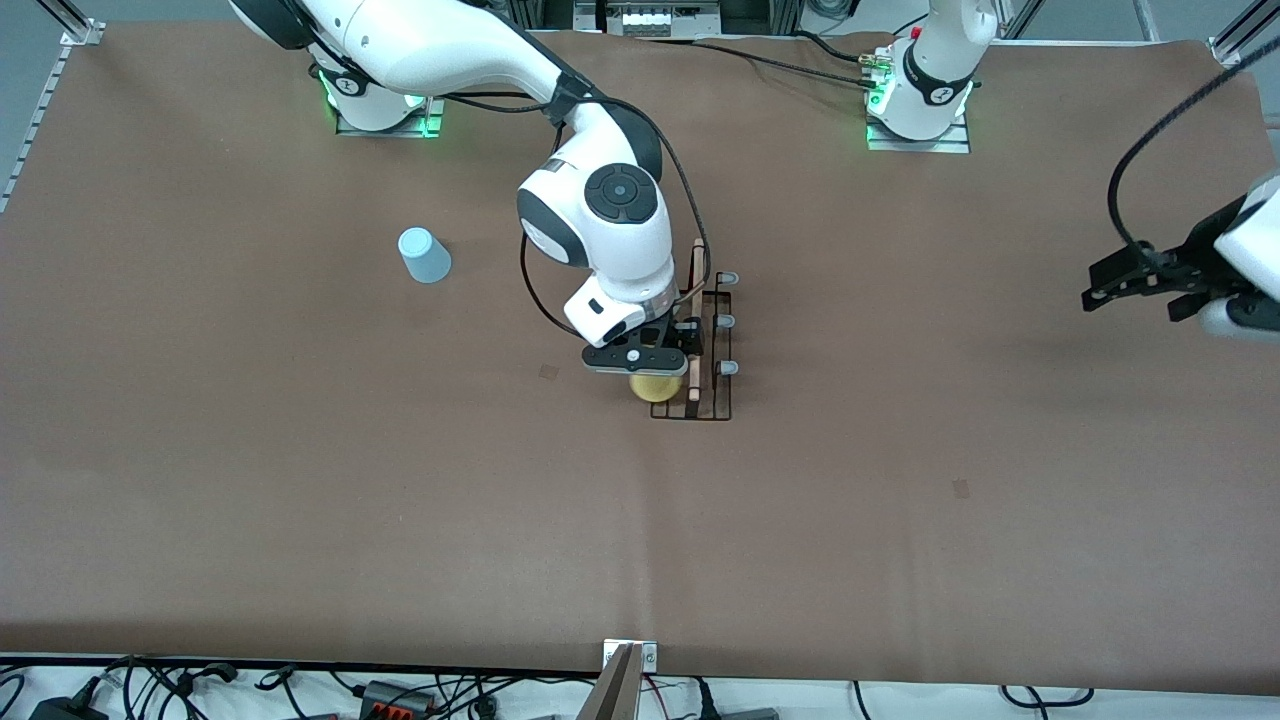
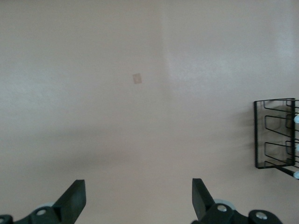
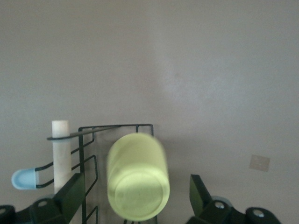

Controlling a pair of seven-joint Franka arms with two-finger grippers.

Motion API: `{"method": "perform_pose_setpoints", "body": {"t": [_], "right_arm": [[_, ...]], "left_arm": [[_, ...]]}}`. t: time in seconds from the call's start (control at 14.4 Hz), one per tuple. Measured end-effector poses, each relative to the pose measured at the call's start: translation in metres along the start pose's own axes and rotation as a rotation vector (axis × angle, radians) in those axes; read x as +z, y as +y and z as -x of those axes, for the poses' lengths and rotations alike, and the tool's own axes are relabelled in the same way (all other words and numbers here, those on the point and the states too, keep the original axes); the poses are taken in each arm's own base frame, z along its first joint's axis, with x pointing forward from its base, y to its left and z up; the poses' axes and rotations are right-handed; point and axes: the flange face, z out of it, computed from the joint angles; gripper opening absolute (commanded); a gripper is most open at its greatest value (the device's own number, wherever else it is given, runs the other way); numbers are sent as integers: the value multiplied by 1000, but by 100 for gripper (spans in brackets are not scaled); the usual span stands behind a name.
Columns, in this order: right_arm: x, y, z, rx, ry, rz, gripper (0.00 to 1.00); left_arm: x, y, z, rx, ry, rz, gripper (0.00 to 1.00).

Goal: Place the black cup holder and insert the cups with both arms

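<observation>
The black cup holder (image 1: pixel 708 345) stands near the middle of the brown table (image 1: pixel 300 480), its wire base lying flat and its light wooden rod handle (image 1: pixel 696 300) running along the top. Three grey-tipped pegs (image 1: pixel 728 322) stick out from it toward the left arm's end of the table.

At the end of the rack nearest the front camera, a yellow cup (image 1: pixel 656 386) sits on the rack on the side toward the right arm's end. The right gripper (image 1: pixel 636 362) hangs directly over this cup. In the right wrist view its two fingers (image 3: pixel 72 193) stand wide apart on either side of the cup (image 3: pixel 138 176), with a clear gap on each side, so they are not touching it. The cup is blurred in that view. A pale peg tip (image 3: pixel 22 179) shows beside the handle (image 3: pixel 60 154).

Farther from the front camera, toward the right arm's end, a light blue cup (image 1: pixel 424 255) stands upside down on the table, well apart from the rack.

The left gripper (image 1: pixel 1128 283) waits in the air over the left arm's end of the table, well apart from the rack. Its fingers (image 2: pixel 74 198) are spread wide with nothing between them, and one end of the rack (image 2: pixel 275 134) shows at the edge of the left wrist view.
</observation>
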Motion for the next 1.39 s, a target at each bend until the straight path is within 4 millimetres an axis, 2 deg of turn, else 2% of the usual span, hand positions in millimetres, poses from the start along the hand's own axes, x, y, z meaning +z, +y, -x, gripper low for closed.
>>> {"method": "perform_pose_setpoints", "body": {"t": [0.14, 0.21, 0.35, 0.49, 0.7, 0.84, 1.11, 1.25, 1.32, 1.39], "right_arm": [[-25, 15, -19, 29, 12, 24, 100], [-44, 29, -32, 50, 17, 45, 100], [-92, 74, -65, 88, 37, 80, 100], [-140, 137, -95, 113, 52, 93, 100], [-199, 250, -123, 115, 8, 74, 100], [-227, 326, -130, 81, -52, 97, 100], [-263, 455, -141, 26, -117, 151, 100], [-279, 512, -142, 65, -127, 157, 100], [-288, 529, -137, 85, -144, 160, 100], [-297, 536, -132, 98, -162, 159, 100]], "left_arm": [[-6, 2, 16, 8, 32, 1, 100], [-10, 5, 23, 14, 37, 3, 100], [-14, 10, 29, 24, 42, 4, 100], [-12, 9, 30, 25, 37, -1, 100], [-10, 10, 31, 40, 27, -25, 100], [-9, 12, 32, 44, 9, -26, 100], [-8, 8, 34, 42, 1, -25, 100], [-8, 8, 34, 42, 0, -25, 100], [-8, 8, 34, 42, 0, -25, 100], [-8, 8, 34, 42, 0, -25, 100]]}}
